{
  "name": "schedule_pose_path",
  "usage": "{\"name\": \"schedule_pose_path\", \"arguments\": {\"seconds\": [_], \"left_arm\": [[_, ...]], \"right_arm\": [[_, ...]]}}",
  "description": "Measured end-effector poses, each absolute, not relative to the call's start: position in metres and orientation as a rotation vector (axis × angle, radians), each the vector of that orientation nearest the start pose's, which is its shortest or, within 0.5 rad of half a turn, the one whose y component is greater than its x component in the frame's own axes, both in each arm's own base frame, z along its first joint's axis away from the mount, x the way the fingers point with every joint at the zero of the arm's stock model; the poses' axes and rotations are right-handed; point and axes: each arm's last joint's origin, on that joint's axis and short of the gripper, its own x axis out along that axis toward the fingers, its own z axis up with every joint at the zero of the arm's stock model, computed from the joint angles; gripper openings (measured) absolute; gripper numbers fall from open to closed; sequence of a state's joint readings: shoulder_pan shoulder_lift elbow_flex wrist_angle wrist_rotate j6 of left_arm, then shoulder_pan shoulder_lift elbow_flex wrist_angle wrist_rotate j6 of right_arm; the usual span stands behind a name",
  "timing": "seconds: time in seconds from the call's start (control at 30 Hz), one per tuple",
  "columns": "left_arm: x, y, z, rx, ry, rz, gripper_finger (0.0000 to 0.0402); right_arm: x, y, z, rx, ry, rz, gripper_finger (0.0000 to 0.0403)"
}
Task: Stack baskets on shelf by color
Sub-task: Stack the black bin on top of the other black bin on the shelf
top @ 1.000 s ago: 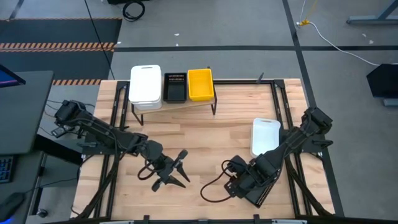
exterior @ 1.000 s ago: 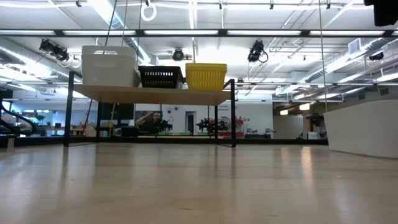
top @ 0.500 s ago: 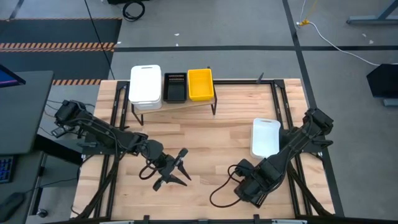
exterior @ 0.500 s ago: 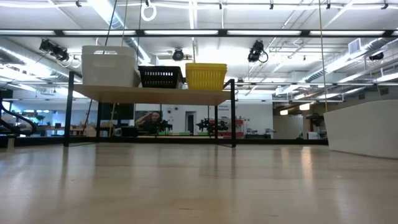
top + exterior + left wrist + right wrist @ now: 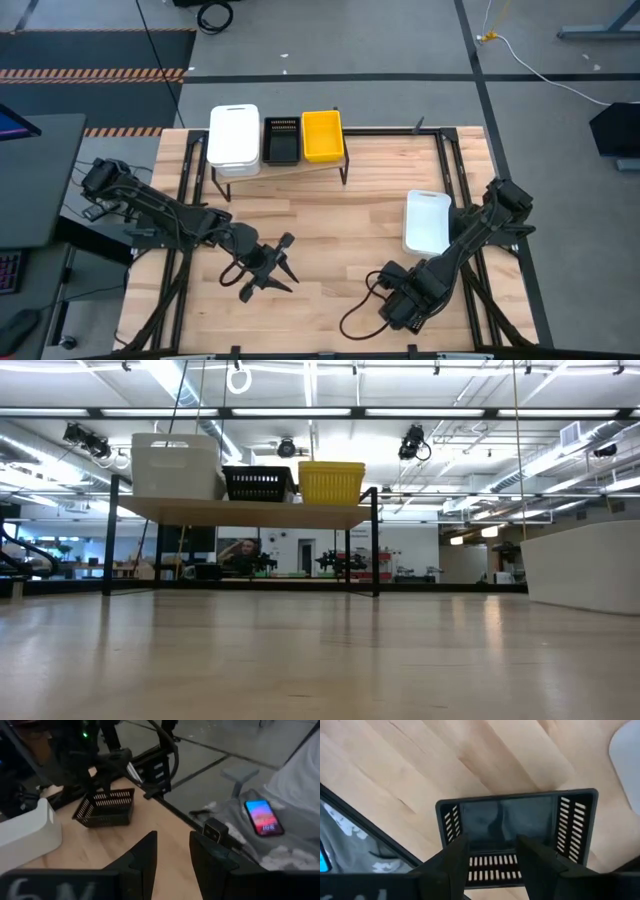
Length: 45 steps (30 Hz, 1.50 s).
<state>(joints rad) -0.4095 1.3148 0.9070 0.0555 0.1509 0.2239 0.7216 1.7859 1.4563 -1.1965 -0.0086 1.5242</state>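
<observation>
On the shelf (image 5: pixel 290 163) at the table's (image 5: pixel 330 235) far edge, three baskets are sitting in a row — a white stack (image 5: pixel 233 137), a black perforated basket (image 5: pixel 281 140) in the middle, and a yellow basket (image 5: pixel 322 135); in the low view the white one is standing tallest. A loose white basket (image 5: pixel 427 221) is lying on the table's right side, well apart from the shelf. The right gripper (image 5: pixel 487 857) is hovering over another black basket (image 5: pixel 520 837) near the front right of the table; its fingers are side by side above the near wall, part open and not pinching it. The left gripper (image 5: pixel 272 270) is waiting at the front left — fingers spread, holding nothing.
</observation>
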Motion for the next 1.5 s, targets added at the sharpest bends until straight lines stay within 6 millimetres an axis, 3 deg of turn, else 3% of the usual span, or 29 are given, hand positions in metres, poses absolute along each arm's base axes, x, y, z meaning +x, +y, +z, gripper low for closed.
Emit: {"name": "schedule_pose_path", "arguments": {"seconds": [0.17,0.47,0.63,0.93,1.07,1.27,1.5], "left_arm": [[0.266,-0.12,0.283,0.24,0.304,-0.588,0.0121],[0.267,-0.12,0.283,0.216,0.312,-0.565,0.0121],[0.267,-0.12,0.283,0.212,0.314,-0.564,0.0121],[0.266,-0.119,0.281,0.235,0.331,-0.569,0.0121],[0.266,-0.119,0.281,0.24,0.331,-0.569,0.0121],[0.266,-0.119,0.28,0.241,0.34,-0.569,0.0121],[0.265,-0.119,0.279,0.242,0.349,-0.569,0.0121]], "right_arm": [[0.252,0.226,0.238,0.683,1.438,-0.577,0.0165],[0.262,0.256,0.194,0.721,1.603,-0.506,0.0165],[0.264,0.262,0.175,0.702,1.641,-0.528,0.0165],[0.266,0.261,0.169,0.677,1.601,-0.577,0.0161],[0.266,0.259,0.163,0.651,1.619,-0.609,0.0125],[0.271,0.258,0.162,0.651,1.594,-0.58,0.0018],[0.3,0.241,0.163,0.634,1.528,-0.402,0.0024]]}}
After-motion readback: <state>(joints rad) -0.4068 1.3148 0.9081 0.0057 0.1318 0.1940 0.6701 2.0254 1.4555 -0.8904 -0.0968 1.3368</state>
